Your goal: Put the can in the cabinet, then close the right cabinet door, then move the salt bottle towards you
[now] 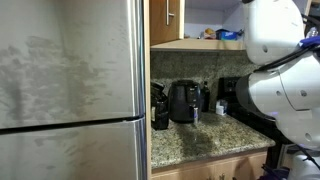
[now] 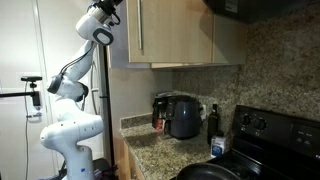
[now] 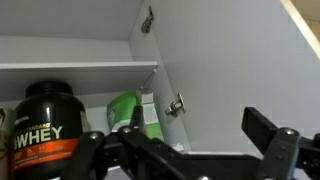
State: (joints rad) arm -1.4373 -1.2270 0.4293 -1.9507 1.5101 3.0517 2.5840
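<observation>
the pincer [image 3: 182, 138] hangs released and empty at the open cabinet [image 3: 80, 66], its right cabinet door [image 3: 235, 70] standing wide, likely for shelving; the can is not visible, the salt bottle [image 2: 217, 147] waits on the counter [image 2: 146, 141] below.

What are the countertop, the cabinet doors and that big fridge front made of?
The countertop looks like polished granite or a look-alike: speckled brown and grey, with some sheen. The cabinet doors seem to be light-brown wood or veneer, smooth and flat; grain is too faint to tell. The fridge front is probably brushed stainless steel: grey, with streaky blurred reflections.
</observation>
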